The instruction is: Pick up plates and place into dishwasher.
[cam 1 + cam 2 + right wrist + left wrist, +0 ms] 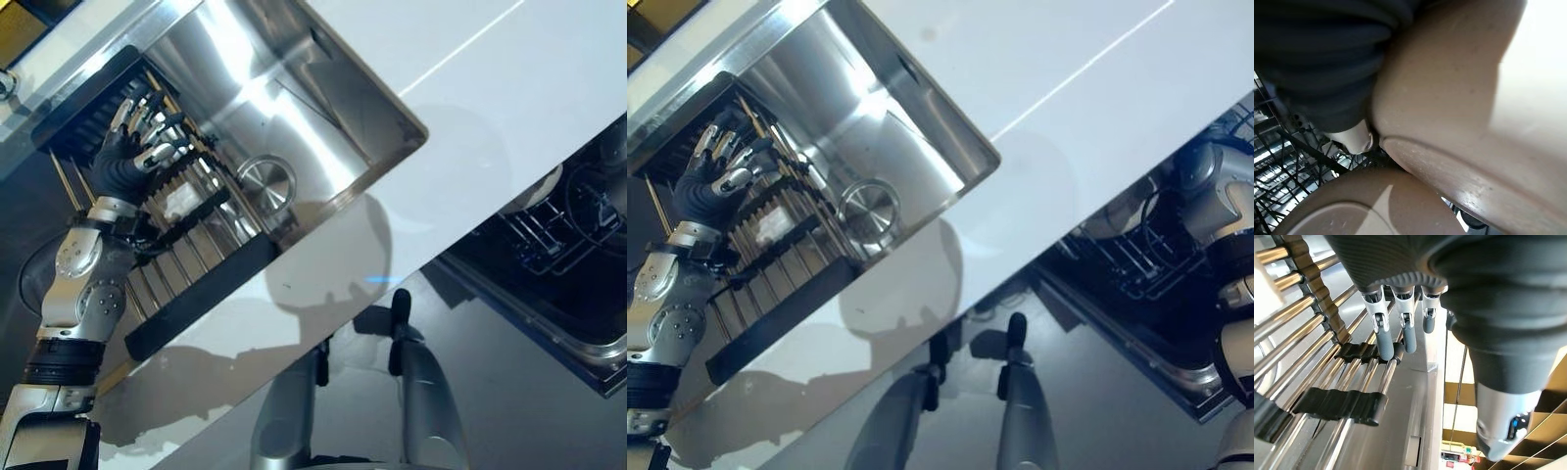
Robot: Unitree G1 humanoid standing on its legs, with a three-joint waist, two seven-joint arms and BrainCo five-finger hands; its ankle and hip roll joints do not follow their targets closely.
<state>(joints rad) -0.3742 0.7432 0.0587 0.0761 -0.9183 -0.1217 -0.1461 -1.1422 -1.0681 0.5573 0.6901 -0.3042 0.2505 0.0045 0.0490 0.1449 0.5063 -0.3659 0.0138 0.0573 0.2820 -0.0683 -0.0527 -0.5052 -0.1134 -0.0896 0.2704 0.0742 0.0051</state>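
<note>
Right hand (1327,73) against beige plate (1459,98) over dishwasher rack (1283,166) — fingers hidden, grip unreadable; plate tilted on edge, second plate (1366,205) just beside. Left hand (1400,323) relaxed, fingers straight, tips touching roll-up drying rack (186,245) over sink (294,88).

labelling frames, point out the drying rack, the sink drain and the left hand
drying rack (201,294), left eye view, dark end bar
sink drain (266,182), left eye view, round metal centre
left hand (125,162), left eye view, dark back cover
</note>
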